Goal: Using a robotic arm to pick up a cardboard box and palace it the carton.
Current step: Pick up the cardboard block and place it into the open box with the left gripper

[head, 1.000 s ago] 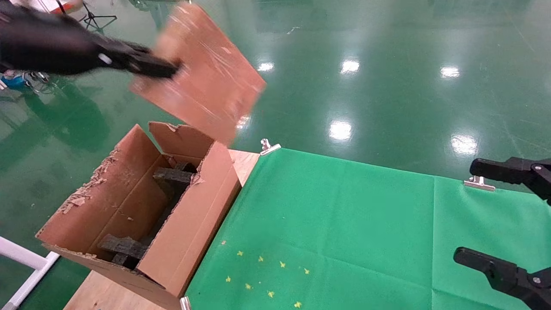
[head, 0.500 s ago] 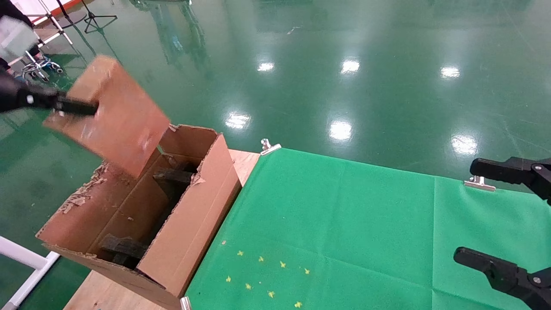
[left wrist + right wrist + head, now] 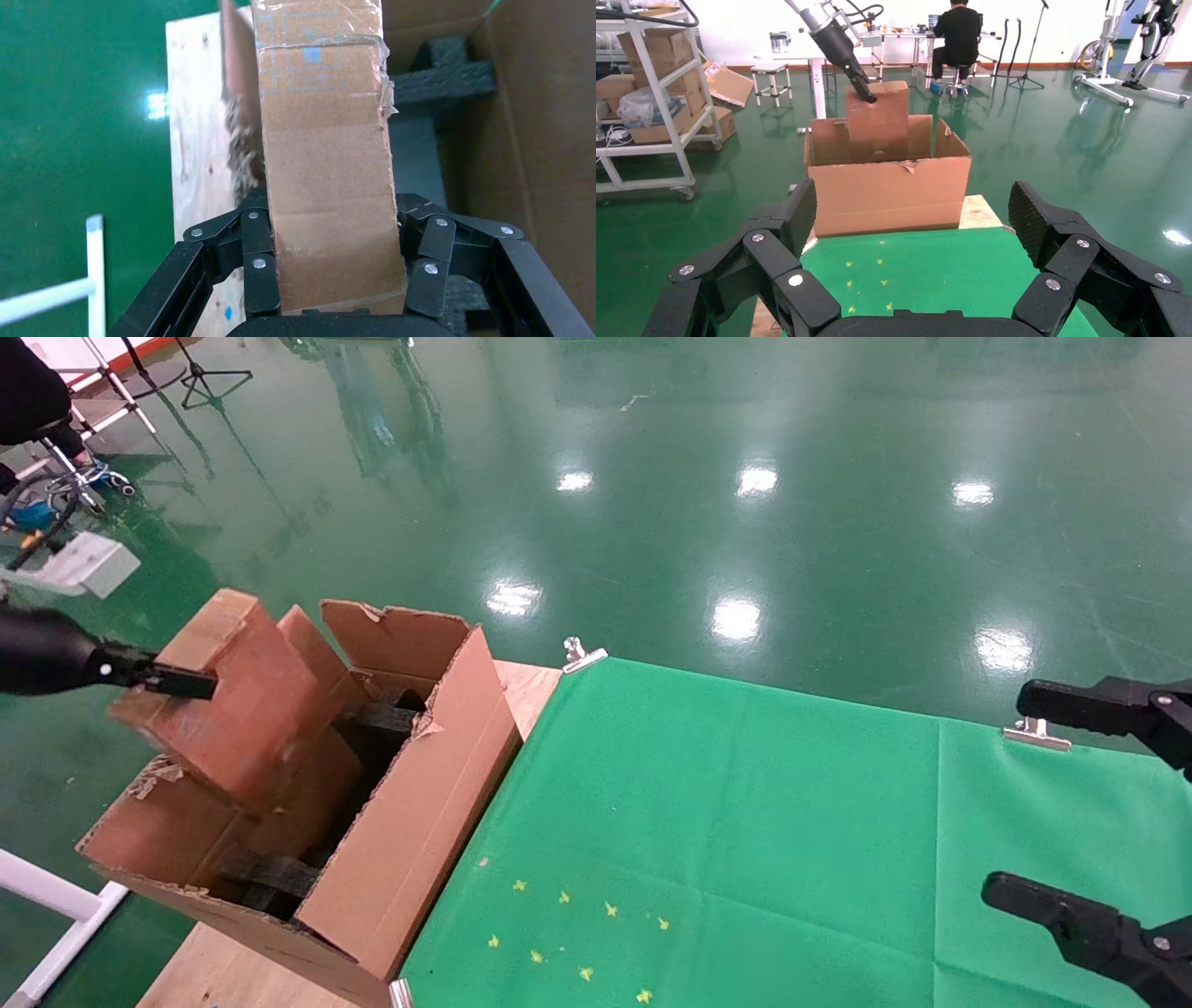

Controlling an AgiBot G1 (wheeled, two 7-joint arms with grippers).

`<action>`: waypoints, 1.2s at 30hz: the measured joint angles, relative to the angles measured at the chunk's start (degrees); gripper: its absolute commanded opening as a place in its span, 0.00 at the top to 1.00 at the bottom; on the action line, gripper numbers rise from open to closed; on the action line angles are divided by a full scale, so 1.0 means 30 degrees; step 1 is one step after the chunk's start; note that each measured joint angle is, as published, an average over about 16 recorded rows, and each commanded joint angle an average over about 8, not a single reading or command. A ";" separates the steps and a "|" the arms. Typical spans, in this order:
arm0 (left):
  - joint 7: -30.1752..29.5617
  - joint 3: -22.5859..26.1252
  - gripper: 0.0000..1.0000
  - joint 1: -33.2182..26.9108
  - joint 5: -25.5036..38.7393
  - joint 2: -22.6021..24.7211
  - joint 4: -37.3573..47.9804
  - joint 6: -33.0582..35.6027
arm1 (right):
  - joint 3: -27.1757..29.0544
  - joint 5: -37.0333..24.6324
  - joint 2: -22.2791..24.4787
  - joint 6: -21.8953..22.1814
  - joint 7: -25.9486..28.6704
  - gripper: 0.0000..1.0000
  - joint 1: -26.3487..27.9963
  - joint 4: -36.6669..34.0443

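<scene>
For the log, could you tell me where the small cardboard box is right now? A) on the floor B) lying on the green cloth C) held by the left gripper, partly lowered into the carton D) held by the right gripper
C: the left gripper clamps the cardboard box, whose lower end dips into the carton.
</scene>
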 measured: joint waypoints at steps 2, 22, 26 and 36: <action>0.0322 0.0015 1.00 0.0108 0.0038 0.0103 0.0659 -0.0478 | 0.0000 0.0000 0.0000 0.0000 0.0000 0.00 0.0000 0.0000; 0.1509 -0.0073 1.00 0.2067 0.0007 0.1555 0.3940 -0.5675 | 0.0000 0.0000 0.0000 0.0000 0.0000 0.00 0.0000 0.0000; 0.1568 -0.0092 1.00 0.2442 -0.0024 0.1787 0.4193 -0.5960 | 0.0000 0.0000 0.0000 0.0000 0.0000 0.00 0.0000 0.0000; 0.1439 -0.0251 1.00 0.3535 -0.0250 0.2306 0.4681 -0.6557 | -0.0001 0.0000 0.0000 0.0000 0.0000 0.00 0.0000 0.0000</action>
